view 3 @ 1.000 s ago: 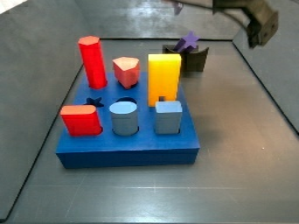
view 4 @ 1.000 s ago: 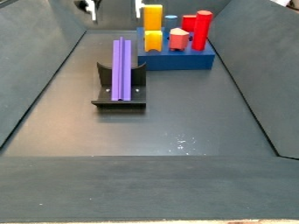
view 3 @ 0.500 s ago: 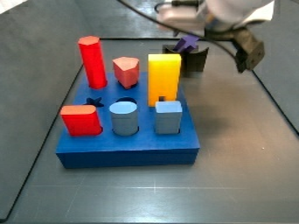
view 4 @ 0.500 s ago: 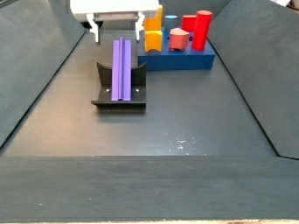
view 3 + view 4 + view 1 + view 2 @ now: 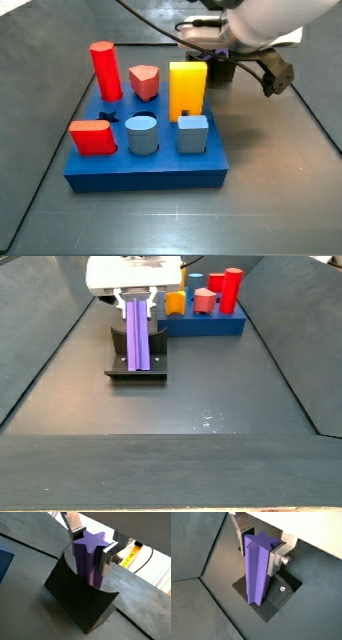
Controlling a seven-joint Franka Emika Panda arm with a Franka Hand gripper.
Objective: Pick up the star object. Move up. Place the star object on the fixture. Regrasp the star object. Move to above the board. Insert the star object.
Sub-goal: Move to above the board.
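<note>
Silver fingers (image 5: 276, 556) flank the star peg's upper end.
The gripper (image 5: 92, 543) straddles the long purple star-shaped peg (image 5: 257, 569) propped in the dark L-shaped fixture (image 5: 136, 364); whether the pads press it I cannot tell. The thick blue board (image 5: 203, 324) with coloured pegs sits just beyond, farther right.

A robotics lab bench; dark walled tray floor (image 5: 201, 396); gripper (image 5: 139, 301) over the fixture (image 5: 136, 368); blue board (image 5: 147, 160) of pegs

A tall red peg (image 5: 103, 68), a yellow block (image 5: 187, 86) and a pink peg (image 5: 144, 80) are seen standing upright.
</note>
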